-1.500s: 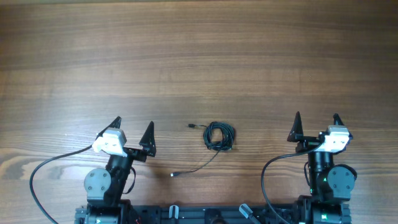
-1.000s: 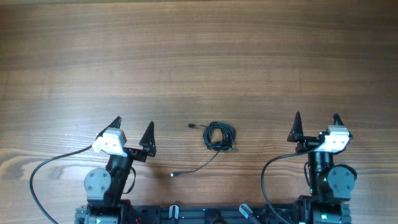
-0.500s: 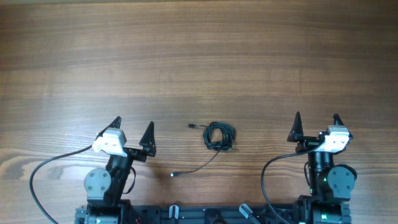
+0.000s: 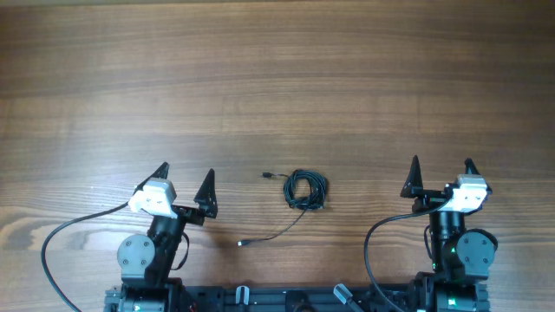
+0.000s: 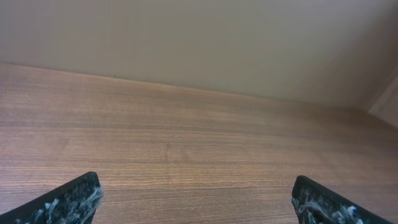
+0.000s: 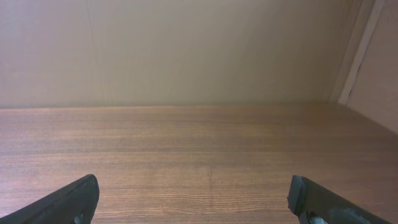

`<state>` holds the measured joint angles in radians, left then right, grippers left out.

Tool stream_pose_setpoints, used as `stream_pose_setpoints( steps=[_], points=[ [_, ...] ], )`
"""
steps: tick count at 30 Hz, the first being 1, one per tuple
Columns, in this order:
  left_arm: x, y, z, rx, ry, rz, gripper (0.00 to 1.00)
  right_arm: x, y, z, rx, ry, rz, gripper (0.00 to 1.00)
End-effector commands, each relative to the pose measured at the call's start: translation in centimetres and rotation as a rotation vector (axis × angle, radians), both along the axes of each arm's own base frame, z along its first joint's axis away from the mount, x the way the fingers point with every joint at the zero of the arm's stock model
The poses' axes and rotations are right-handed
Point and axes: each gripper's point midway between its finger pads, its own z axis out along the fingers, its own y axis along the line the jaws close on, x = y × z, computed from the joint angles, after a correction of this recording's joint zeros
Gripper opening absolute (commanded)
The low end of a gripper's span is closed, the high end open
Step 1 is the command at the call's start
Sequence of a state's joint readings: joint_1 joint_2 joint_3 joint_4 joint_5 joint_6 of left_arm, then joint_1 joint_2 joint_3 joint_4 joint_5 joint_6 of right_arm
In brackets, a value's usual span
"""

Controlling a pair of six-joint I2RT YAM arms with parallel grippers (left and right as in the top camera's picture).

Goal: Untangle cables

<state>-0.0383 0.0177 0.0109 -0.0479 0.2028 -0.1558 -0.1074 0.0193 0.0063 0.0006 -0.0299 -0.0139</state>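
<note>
The cables (image 4: pixel 305 189) lie as a small coiled bundle of thin black wire on the wooden table (image 4: pixel 277 87), between the two arms in the overhead view. One tiny plug end (image 4: pixel 267 176) sticks out to the upper left, another tail runs down-left to a plug (image 4: pixel 244 243). My left gripper (image 4: pixel 185 182) stands open to the left of the bundle, apart from it. My right gripper (image 4: pixel 441 176) stands open to the right, also apart. Both wrist views show only bare wood between the spread fingertips (image 5: pixel 74 199) (image 6: pixel 74 198); the cables are out of those views.
Thick black arm cables (image 4: pixel 61 243) (image 4: pixel 381 234) loop beside each base near the front edge. A pale wall (image 6: pixel 186 50) rises beyond the far edge of the table in the wrist views.
</note>
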Motion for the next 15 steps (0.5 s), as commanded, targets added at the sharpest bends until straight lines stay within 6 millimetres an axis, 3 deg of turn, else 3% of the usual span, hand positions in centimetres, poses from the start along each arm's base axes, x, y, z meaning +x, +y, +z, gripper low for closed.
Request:
stream_pose_setpoints(
  steps=[1,3,9,15],
  points=[
    [-0.3,-1.1,1.5,-0.096,-0.034,-0.063,1.00,0.0,0.3,0.2,-0.013,-0.009,0.018,1.00],
    [-0.5,-1.1,2.4,-0.167,-0.024,-0.062,1.00,0.0,0.3,0.2,-0.013,-0.009,0.018,1.00],
    [-0.5,-1.1,4.7,-0.168,0.057,-0.055,1.00,0.0,0.3,0.2,-0.013,-0.009,0.018,1.00],
    [1.4,-1.7,7.5,-0.159,0.259,-0.072,1.00,0.0,0.3,0.2,-0.012,-0.009,0.018,1.00]
  ],
)
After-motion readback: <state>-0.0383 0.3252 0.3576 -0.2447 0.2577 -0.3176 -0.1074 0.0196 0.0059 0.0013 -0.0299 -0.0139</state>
